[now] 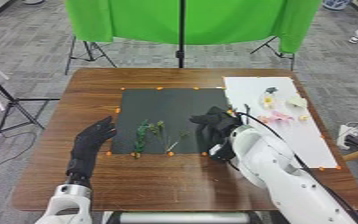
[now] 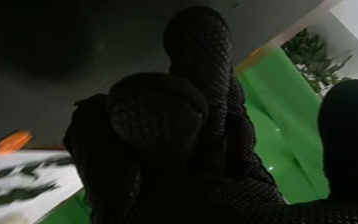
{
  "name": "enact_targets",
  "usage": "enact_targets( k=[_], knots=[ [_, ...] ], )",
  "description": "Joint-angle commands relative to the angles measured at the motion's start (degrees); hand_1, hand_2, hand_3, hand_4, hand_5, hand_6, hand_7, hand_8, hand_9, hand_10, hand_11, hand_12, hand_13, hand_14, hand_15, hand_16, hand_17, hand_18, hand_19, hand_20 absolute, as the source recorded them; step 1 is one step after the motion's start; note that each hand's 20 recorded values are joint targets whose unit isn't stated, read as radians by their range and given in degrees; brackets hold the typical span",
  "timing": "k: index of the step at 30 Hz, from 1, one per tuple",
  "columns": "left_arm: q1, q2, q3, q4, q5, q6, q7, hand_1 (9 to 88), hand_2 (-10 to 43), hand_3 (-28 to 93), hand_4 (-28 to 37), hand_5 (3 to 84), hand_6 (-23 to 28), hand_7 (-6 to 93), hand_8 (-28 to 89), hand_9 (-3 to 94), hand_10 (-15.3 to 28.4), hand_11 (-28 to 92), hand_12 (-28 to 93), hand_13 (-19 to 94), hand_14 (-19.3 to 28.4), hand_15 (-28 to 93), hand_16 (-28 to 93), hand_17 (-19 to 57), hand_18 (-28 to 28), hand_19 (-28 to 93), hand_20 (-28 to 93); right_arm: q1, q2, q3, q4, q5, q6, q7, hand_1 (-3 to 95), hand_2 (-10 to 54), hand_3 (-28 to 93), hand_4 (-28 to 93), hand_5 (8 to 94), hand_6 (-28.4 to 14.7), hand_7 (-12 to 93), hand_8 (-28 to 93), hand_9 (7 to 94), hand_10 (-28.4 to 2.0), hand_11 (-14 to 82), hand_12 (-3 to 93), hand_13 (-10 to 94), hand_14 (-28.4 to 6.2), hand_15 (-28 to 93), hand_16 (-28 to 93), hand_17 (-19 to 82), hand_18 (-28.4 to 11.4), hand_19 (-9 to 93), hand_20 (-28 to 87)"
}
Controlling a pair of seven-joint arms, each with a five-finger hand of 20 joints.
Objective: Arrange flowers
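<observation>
Several green stems (image 1: pixel 141 136) are lying on the near left part of the dark mat (image 1: pixel 171 106), which is resting on the brown desk (image 1: pixel 158 194). Placement of greenery appears to be under way, with the stems standing roughly lengthwise and side by side. No blossom is lying beside them, so the job is, in my judgement, sitting at an early stage: a base of foliage is forming, and the flowering part is wanting.

The left robot hand (image 1: pixel 95 134) is resting by the mat's left edge, fingers extended, released and bearing nothing. The stems are lying just inward of it, towards the right.

The right robot hand (image 1: pixel 214 125) is hovering over the mat's right side, beside the white sheet (image 1: pixel 310 146). Its fingers are drawn together, and nothing is showing between them; I am recording it as closed. The stems are lying to its left, apart from it.

Farther out, to that hand's right, the stock is awaiting use on the sheet: pink blossoms (image 1: pixel 282 116), a small yellow bloom (image 1: pixel 303 118), a pale bloom (image 1: pixel 296 102) and a white-and-yellow flower (image 1: pixel 269 101). Dark leafy pieces (image 2: pixel 20 195) are also lying there. Transferring these is presumably making up the outstanding work.
</observation>
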Motion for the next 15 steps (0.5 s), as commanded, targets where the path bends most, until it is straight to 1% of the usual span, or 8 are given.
enact_targets(
  k=[1, 3, 4, 7, 8, 10, 12, 15],
  knots=[
    [1.0, -0.91, 0.47, 0.86, 0.00, -0.45, -0.33, 21.9, 1.7, 69, -28.3, 42.4, 4.9, 10.8, -5, 38.2, 12.6, 19, 13, 30, 16.9, 30, 0, 3.2, 13.0, 13, 19, -9.9, 3.8, 7.5, -9.1, -12.7, 7.3, -1.4, 22.0, 1.8, 61, -13, 68.6, -3.8, 12, -7, 82.0, -16.2, 29.5, 26.3, 87, -8.2, 55, 34, 61, -14.6, 93, 52],
    [1.1, -0.88, 0.51, 0.83, 0.01, -0.45, -0.37, 21.9, 1.7, 69, -28.3, 42.4, 4.9, 10.7, -5, 38.2, 12.6, 19, 13, 30, 16.9, 30, 0, 3.2, 13.0, 13, 19, -9.7, 4.5, 8.4, -8.3, -18.7, 10.9, -0.9, 24.7, -0.7, 63, -13, 67.8, -3.8, 12, -7, 79.1, -16.6, 27.1, 26.4, 85, -8.9, 55, 33, 59, -15.0, 93, 52],
    [1.2, -0.88, 0.56, 0.79, 0.10, -0.40, -0.47, 21.9, 1.6, 69, -28.3, 42.4, 4.9, 10.7, -5, 38.2, 12.6, 19, 13, 30, 16.9, 30, 0, 3.2, 13.0, 13, 19, -8.8, 4.9, 8.3, -7.2, -20.8, 12.4, -0.2, 26.4, -3.3, 64, -13, 67.3, -3.8, 13, -7, 77.9, -16.6, 26.7, 26.6, 84, -9.1, 56, 33, 58, -15.0, 93, 52],
    [0.9, -0.83, 0.91, 0.85, 0.13, -0.77, -0.55, 21.9, 1.5, 69, -28.3, 42.5, 4.8, 10.7, -5, 38.2, 12.6, 19, 13, 30, 16.9, 30, 0, 3.2, 13.0, 13, 19, -5.8, 6.2, 8.0, -3.5, -23.1, 12.3, 2.1, 27.2, -8.2, 66, -13, 67.5, -3.6, 13, -7, 80.0, -14.9, 32.3, 28.0, 85, -7.9, 58, 33, 60, -14.1, 93, 52],
    [0.9, -0.84, 0.97, 0.82, 0.28, -0.89, -0.56, 21.9, 1.5, 69, -28.3, 42.4, 4.8, 10.8, -5, 38.2, 12.6, 19, 13, 30, 16.9, 30, 0, 3.2, 13.0, 13, 19, -4.9, 6.6, 7.9, -2.2, -23.2, 11.8, 2.3, 27.2, -8.9, 65, -13, 68.0, -3.6, 13, -7, 80.9, -14.5, 34.0, 28.1, 85, -7.3, 59, 32, 60, -13.9, 93, 53],
    [0.8, -0.87, 1.16, 0.86, 0.15, -0.92, -0.47, 22.0, 1.6, 69, -28.3, 42.4, 4.9, 10.8, -5, 38.2, 12.7, 19, 13, 30, 16.8, 30, 0, 3.2, 13.0, 13, 19, -3.4, 7.2, 7.3, 0.1, -23.2, 10.1, 3.0, 26.4, -9.5, 64, -13, 68.5, -3.8, 13, -7, 82.0, -13.8, 36.3, 28.2, 87, -6.6, 59, 32, 62, -12.8, 93, 53],
    [0.9, -0.85, 1.09, 0.80, 0.29, -0.83, -0.41, 22.0, 1.7, 69, -28.3, 42.4, 4.8, 10.8, -5, 38.2, 12.7, 19, 13, 30, 16.9, 30, 0, 3.2, 13.0, 13, 19, -2.1, 7.5, 6.9, 1.5, -22.2, 6.6, 4.0, 25.5, -9.5, 63, -14, 68.6, -4.3, 13, -7, 82.5, -13.9, 37.1, 28.4, 88, -6.1, 59, 32, 64, -12.1, 93, 53],
    [1.0, -0.77, 0.98, 0.78, 0.13, -0.42, -0.39, 22.0, 1.7, 69, -28.3, 42.4, 4.8, 10.8, -5, 38.2, 12.7, 19, 13, 30, 16.9, 30, 0, 3.2, 13.0, 13, 19, -0.3, 7.7, 5.4, 4.0, -21.9, 5.1, 4.3, 24.4, -9.5, 61, -14, 68.4, -4.9, 12, -7, 82.7, -14.1, 37.3, 28.5, 88, -6.0, 58, 32, 64, -11.9, 93, 53]
  ],
)
